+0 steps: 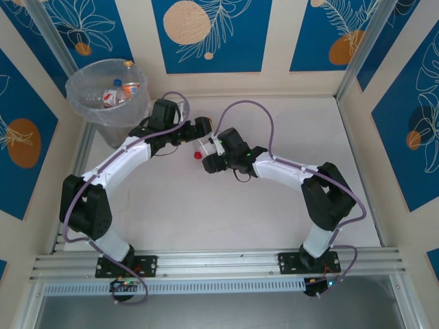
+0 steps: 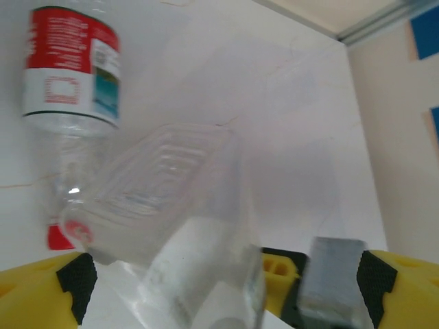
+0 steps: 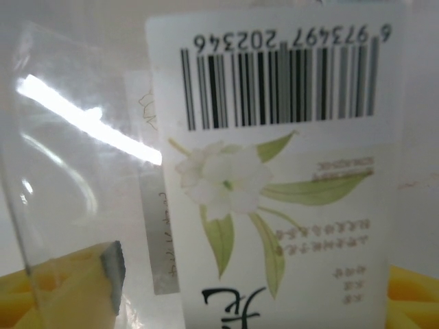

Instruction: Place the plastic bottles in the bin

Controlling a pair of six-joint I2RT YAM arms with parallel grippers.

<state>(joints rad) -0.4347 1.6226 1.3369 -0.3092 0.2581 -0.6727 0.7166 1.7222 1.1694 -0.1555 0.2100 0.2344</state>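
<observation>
1. The bin (image 1: 113, 127) stood in the far-left corner of the table (image 1: 206, 212), with a clear bag lining it.
2. Two binned bottles (image 1: 120, 90) lay inside. One had an orange cap and label; the other was too small to make out.
3. A bottle (image 1: 204, 147) was near the table's middle, between the two gripper tips and well apart from the bin.
4. A second bottle lay on the table under it, its red cap (image 1: 198, 155) pointed toward the near-left in the top view.
5. The right gripper (image 1: 210, 156) was closed on the first bottle. The arm reached in from the right, bent at the elbow.
6. Right wrist view: the bottle (image 3: 274, 171) sat very close to the lens. Its white label, with a barcode and a flower print, filled the gap between the yellow fingers of the right gripper (image 3: 260, 295).
7. The left gripper (image 1: 205, 131) had its jaws spread wide and held nothing. It was just beside the bottle on the bin side.
8. Left wrist view: the second bottle (image 2: 68, 75) showed a red and white label and a clear body. The red cap (image 2: 58, 238) was low on the left, by the left finger of the left gripper (image 2: 219, 281).
9. A clear ridged piece (image 2: 171, 178) sat close to the lens in that view. It was the bottle held by the right gripper.
</observation>
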